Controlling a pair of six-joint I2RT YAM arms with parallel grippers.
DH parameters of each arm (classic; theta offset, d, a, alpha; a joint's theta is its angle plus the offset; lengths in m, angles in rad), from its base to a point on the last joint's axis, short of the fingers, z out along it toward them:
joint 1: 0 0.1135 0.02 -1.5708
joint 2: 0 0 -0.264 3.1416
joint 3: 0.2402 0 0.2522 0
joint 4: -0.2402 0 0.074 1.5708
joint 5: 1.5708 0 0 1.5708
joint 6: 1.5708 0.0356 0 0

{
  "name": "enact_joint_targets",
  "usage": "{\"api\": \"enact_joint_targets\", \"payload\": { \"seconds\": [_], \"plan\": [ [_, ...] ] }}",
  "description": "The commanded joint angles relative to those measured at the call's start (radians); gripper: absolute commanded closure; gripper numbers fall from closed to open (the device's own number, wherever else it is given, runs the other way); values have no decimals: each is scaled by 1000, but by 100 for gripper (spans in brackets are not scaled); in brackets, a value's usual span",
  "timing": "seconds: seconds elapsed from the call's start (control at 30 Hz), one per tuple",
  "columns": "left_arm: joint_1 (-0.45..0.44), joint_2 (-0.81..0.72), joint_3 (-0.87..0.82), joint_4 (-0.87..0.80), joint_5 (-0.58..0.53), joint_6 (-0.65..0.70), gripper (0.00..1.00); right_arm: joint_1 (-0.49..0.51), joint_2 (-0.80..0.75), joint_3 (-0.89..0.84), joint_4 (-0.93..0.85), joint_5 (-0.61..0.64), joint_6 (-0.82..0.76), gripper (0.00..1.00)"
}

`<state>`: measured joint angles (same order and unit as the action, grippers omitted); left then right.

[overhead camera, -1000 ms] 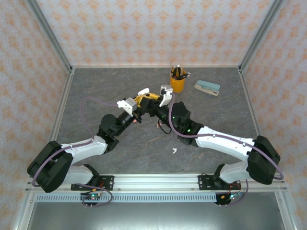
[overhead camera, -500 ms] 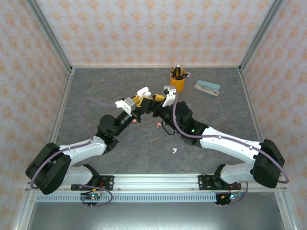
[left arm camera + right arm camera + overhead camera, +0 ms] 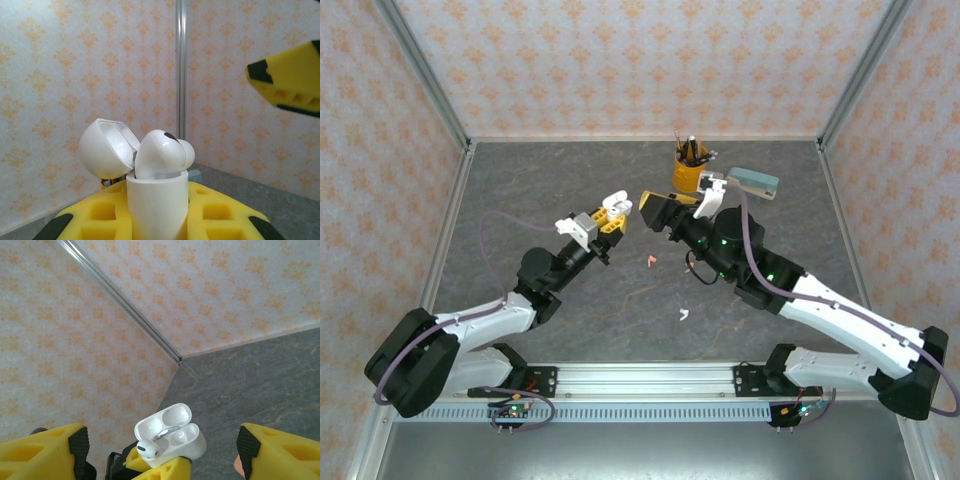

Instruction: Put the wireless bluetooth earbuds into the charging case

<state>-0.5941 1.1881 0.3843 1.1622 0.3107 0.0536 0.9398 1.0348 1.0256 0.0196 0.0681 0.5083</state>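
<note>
Left gripper (image 3: 610, 216) clenches the open case (image 3: 156, 205), one white earbud (image 3: 160, 155) in it; right gripper (image 3: 685, 198) gapes empty; small pink pieces (image 3: 650, 262) and loose white earbud (image 3: 683, 316) wait on the table (image 3: 790, 230)

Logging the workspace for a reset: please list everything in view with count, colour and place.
charging case: one, white, lid open, in the left hand
seated earbud: one, white, in the case
small pink pieces: two, pink, mid-table
loose white earbud: one, white, table, nearer the bases
pen cup: one, orange-yellow, far side
flat block: one, teal and white, right of cup
table: one, grey
left hand: one, yellow, shut on the case
right hand: one, yellow, open, near the cup
</note>
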Motion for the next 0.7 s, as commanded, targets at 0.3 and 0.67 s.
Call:
{"api": "enact_joint_targets", "payload": {
  "seconds": [0.3,0.67],
  "plan": [
    [-7,-46,-64,-6,93,2,100,-3,60,157,-398,-193,126,71],
    [-9,-65,-72,-51,119,2,100,-3,189,259,-410,-261,85,99]
  ]
}}
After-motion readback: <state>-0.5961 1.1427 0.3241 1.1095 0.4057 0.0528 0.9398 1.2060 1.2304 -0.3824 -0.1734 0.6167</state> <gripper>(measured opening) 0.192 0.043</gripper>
